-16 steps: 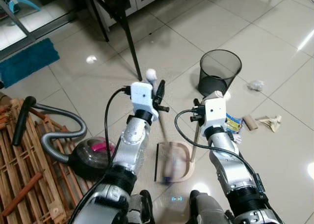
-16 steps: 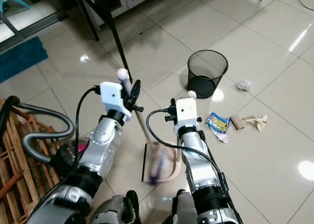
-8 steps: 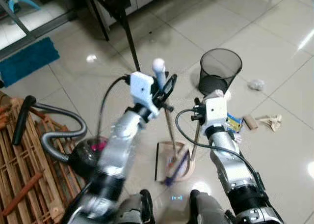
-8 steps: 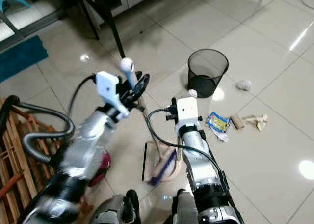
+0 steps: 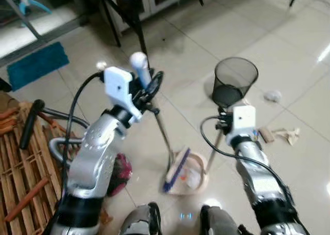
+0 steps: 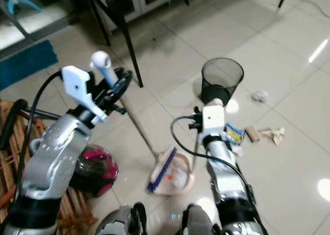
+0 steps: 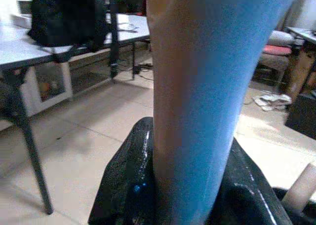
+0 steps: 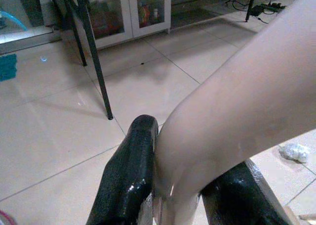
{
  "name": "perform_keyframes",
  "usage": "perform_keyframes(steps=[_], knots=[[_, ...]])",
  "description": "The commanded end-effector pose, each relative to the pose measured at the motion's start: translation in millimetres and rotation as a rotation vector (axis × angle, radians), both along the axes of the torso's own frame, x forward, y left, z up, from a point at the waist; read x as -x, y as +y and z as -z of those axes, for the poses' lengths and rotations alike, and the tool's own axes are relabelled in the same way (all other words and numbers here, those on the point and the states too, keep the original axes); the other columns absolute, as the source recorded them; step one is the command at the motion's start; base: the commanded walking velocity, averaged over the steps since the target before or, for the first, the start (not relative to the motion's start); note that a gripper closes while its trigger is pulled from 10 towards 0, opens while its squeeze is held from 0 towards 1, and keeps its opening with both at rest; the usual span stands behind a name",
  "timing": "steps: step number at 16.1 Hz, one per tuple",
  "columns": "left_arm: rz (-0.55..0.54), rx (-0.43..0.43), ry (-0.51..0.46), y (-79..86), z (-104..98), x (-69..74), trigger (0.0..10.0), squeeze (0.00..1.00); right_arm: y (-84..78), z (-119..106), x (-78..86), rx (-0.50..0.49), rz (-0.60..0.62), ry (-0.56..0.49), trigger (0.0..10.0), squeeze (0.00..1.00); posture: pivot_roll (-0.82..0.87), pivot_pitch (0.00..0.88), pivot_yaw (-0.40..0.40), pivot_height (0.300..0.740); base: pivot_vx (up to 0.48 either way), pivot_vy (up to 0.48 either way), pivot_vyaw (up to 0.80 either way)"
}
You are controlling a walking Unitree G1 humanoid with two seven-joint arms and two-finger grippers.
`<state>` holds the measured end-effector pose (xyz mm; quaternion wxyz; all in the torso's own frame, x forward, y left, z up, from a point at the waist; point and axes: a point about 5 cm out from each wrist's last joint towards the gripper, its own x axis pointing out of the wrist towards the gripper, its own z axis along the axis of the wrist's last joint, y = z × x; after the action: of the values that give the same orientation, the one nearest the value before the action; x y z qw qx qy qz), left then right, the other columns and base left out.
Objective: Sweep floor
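Blue-bristled broom [image 5: 173, 169] stands at lower centre, its head resting in the beige dustpan [image 5: 193, 174]. Left gripper [image 5: 149, 86] is clamped around the broom's upper handle; right gripper [image 8: 182, 185] is clamped around the dustpan handle. Black wire bin [image 5: 234, 80] stands upper right.

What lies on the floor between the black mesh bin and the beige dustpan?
Bare glossy tile in the eye views between the black mesh wastebasket and beige plastic dustpan, crossed by the dustpan's upright handle.

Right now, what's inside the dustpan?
The broom's blue bristle head rests across the left side of the dustpan, with pale debris on the pan bed beside it. Anything under the bristles is covered, and the debris is too blurred to identify.
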<state>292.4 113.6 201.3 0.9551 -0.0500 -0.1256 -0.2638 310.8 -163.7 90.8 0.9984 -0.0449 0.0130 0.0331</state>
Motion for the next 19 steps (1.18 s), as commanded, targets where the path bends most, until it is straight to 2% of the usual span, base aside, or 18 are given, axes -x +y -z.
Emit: perform_keyframes(steps=[1, 2, 3, 5, 6, 7, 8, 13, 19], knots=[[-0.029, 0.001, -0.006, 3.0, -2, 7.3, 10.0, 0.00, -8.5, -10, 2.1, -0.025, 0.028, -0.023, 10.0, 0.00, -0.07, 0.029, 0.085, 0.740, 0.000, 0.000, 0.00], [-0.036, -0.008, -0.002, 2.8, 1, 8.7, 10.0, 0.00, -10.8, -12, 2.5, -0.027, 0.035, -0.026, 10.0, 0.00, -0.07, 0.029, 0.085, 0.740, 0.000, 0.000, 0.00], [-0.081, -0.037, 0.015, 5.0, 10, 11.7, 10.0, 0.00, -17.0, -22, 3.5, -0.028, 0.064, -0.041, 10.0, 0.00, -0.09, 0.000, 0.086, 0.740, 0.000, 0.000, 0.00], [-0.135, -0.086, 0.080, 8.4, 28, 17.8, 10.0, 0.00, -26.0, -43, 7.8, -0.049, 0.106, -0.082, 10.0, 0.00, -0.12, 0.000, 0.081, 0.740, 0.000, 0.000, 0.00], [-0.149, -0.096, 0.092, 9.4, 32, 17.8, 10.0, 0.00, -28.3, -48, 8.0, -0.051, 0.117, -0.083, 10.0, 0.00, -0.12, 0.000, 0.078, 0.740, 0.000, 0.000, 0.00], [-0.202, -0.155, 0.130, 14.3, 42, 16.4, 10.0, 0.00, -31.5, -62, 10.4, -0.077, 0.140, -0.097, 10.0, 0.00, -0.12, 0.000, 0.073, 0.740, 0.000, 0.000, 0.00], [-0.248, -0.165, 0.140, 19.7, 47, 14.3, 10.0, 0.00, -32.0, -77, 11.1, -0.113, 0.151, -0.120, 10.0, 0.00, -0.13, 0.000, 0.066, 0.740, 0.000, 0.000, 0.00], [-0.364, -0.199, 0.130, 30.0, 55, 8.1, 10.0, 0.00, -25.2, -121, 4.4, -0.140, 0.159, -0.168, 10.0, 0.00, -0.15, 0.000, 0.028, 0.740, 0.000, 0.000, 0.00], [-0.431, -0.240, 0.098, 28.9, 60, 6.1, 10.0, 0.00, -31.8, -149, 1.2, -0.204, 0.198, -0.201, 10.0, 0.00, -0.15, 0.000, 0.046, 0.740, 0.351, 0.000, -0.71]])
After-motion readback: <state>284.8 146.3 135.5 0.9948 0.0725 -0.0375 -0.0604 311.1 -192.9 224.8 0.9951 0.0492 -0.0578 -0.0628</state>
